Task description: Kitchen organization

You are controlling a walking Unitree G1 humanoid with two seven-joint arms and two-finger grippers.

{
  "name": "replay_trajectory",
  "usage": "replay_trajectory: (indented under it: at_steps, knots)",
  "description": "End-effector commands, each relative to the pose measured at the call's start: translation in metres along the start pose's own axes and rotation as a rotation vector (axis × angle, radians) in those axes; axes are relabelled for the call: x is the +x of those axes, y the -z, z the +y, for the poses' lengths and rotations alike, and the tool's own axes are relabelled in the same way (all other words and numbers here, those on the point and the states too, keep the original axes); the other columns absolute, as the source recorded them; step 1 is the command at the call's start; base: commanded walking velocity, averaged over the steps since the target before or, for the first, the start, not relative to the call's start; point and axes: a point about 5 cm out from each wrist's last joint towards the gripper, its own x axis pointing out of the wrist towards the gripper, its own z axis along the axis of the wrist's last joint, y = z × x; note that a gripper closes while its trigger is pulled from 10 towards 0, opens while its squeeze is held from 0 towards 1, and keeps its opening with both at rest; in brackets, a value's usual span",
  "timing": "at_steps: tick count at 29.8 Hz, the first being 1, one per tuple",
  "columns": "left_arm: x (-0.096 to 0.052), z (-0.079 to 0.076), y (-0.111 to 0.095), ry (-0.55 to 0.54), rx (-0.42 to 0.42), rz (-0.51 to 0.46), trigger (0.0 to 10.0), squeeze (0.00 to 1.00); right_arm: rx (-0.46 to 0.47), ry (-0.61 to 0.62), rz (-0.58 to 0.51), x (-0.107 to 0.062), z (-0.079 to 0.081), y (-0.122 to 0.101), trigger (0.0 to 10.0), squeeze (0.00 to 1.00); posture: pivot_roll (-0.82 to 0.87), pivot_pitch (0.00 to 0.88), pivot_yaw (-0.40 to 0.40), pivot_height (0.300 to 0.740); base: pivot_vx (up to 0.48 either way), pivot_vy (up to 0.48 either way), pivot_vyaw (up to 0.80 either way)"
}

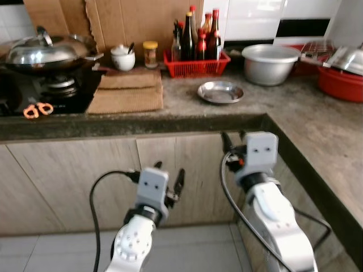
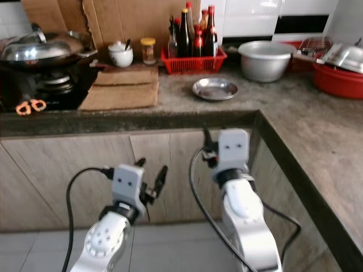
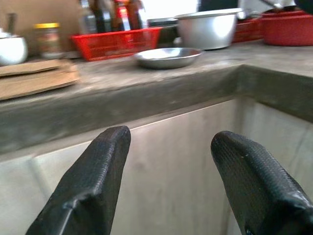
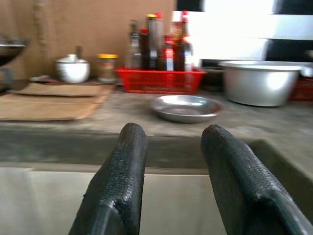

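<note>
Reaching up in front of the wooden cabinet doors (image 1: 113, 170), both silver arms stand in front of the edge of the grey stone counter (image 1: 317, 130). The left gripper (image 1: 169, 180) sits lower, a little above counter height, its forearm angled up from the floor side and its two black fingers (image 3: 88, 186) spread apart with nothing between them. The right gripper (image 1: 231, 139) is raised higher, in front of the counter lip near the inner corner, its fingers (image 4: 122, 176) also parted and empty; in its wrist view they point at the counter edge.

On the counter, a shallow steel dish (image 1: 220, 92) lies alone near the front, between flat pieces of brown cardboard (image 1: 127, 93) and a big steel bowl (image 1: 270, 63). Behind the dish a red basket (image 1: 195, 65) holds dark sauce bottles (image 1: 195, 37). Beside it stand a yellow-lidded jar (image 1: 150, 54) and a white lidded pot (image 1: 123, 58). Further left a lidded wok (image 1: 45, 52) sits on the stove, with orange-handled scissors (image 1: 37, 109) lying near the front of the stove top. A red tub (image 1: 340, 82) stands at the far right
</note>
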Motion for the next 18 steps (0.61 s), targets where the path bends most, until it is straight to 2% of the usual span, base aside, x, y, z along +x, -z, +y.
replay_trajectory:
  at_steps: [1, 6, 7, 8, 17, 18]
  knots:
    - [0.0012, -0.0065, -0.0031, 0.025, -0.006, -0.007, 10.0, 0.0, -0.01, 0.036, 0.014, -0.0005, -0.0093, 0.0025, 10.0, 0.0, 0.12, 0.002, -0.027, 0.74, 0.289, 0.0, 0.0]
    - [0.0015, -0.0064, -0.0033, 0.026, -0.008, -0.009, 10.0, 0.0, -0.011, 0.037, 0.015, 0.0006, -0.0088, 0.0027, 10.0, 0.0, 0.11, 0.003, -0.027, 0.74, 0.294, 0.0, 0.0]
    - [0.0017, -0.0063, -0.0035, 0.026, -0.007, -0.01, 10.0, 0.0, -0.02, 0.038, 0.021, 0.0014, -0.0085, 0.0037, 10.0, 0.13, 0.12, 0.003, -0.028, 0.74, 0.296, 0.0, 0.0]
    - [0.0019, -0.0061, -0.0037, 0.025, -0.008, -0.01, 10.0, 0.0, -0.019, 0.038, 0.022, 0.0017, -0.0084, 0.0039, 10.0, 1.0, 0.12, 0.003, -0.029, 0.74, 0.296, 0.0, 0.0]
    - [0.0016, -0.0054, -0.0031, 0.021, -0.005, -0.009, 10.0, 0.0, -0.036, 0.041, 0.032, 0.0052, -0.0085, 0.0061, 10.0, 1.0, 0.12, 0.0, -0.03, 0.74, 0.294, 0.0, 0.0]
    - [0.0018, -0.0052, -0.003, 0.021, -0.005, -0.009, 10.0, 0.0, -0.049, 0.05, 0.037, 0.0062, -0.0099, 0.0067, 10.0, 0.0, 0.12, 0.0, -0.029, 0.74, 0.289, 0.0, 0.0]
